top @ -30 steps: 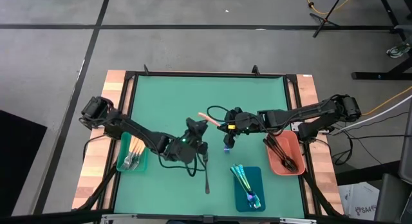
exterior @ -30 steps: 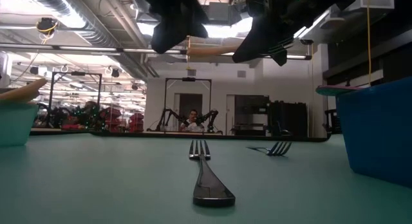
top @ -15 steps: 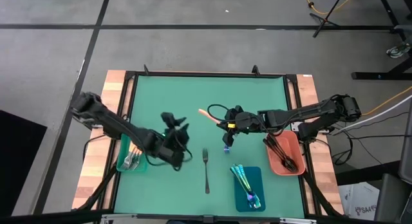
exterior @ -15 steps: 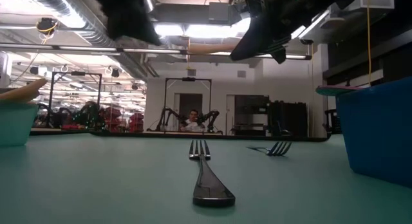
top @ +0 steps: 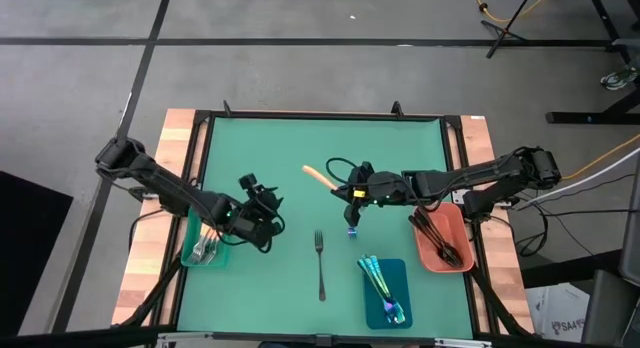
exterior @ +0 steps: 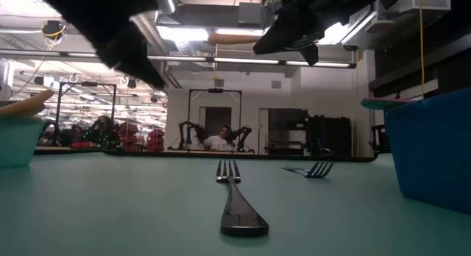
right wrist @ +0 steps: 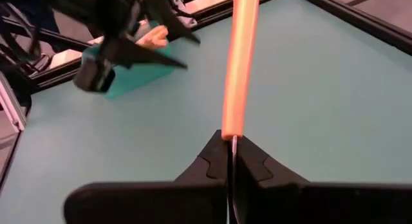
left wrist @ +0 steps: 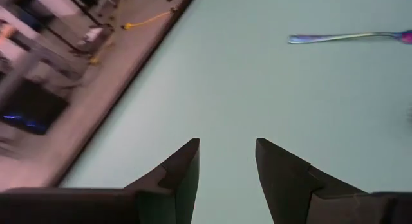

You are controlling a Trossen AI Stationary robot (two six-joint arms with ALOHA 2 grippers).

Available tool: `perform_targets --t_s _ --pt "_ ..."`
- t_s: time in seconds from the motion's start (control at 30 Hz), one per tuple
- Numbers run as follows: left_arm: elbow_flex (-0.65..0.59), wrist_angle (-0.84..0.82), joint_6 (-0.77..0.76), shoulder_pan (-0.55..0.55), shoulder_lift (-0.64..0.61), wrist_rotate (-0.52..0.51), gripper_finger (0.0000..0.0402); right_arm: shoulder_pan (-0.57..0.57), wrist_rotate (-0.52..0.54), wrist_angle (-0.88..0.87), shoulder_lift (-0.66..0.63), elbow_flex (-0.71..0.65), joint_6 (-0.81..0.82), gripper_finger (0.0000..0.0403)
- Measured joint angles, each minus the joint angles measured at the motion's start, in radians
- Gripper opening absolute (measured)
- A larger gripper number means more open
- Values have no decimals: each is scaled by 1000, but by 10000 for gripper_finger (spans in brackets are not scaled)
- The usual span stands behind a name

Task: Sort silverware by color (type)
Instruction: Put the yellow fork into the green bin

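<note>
Two arms: right jaws clamp orange-handled utensil (top: 318,175); left jaws parted, beside teal tray (top: 190,256).

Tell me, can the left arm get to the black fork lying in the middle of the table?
Probably yes. The left gripper is open and empty, the black fork lies alone on the bare mat close beside it, and nothing stands between them.
</note>
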Motion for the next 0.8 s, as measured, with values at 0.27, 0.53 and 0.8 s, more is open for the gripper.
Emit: perform_targets --t_s 0.27,0.53,0.8 --pt "-199 546 0 26 0 113 146 0 8 55 0 0 0 0" --pt "-271 994 160 76 -1 200 146 0 8 73 0 0 -1 0" --pt "-271 1202 268 141 0 299 146 0 7 121 0 0 -27 0"
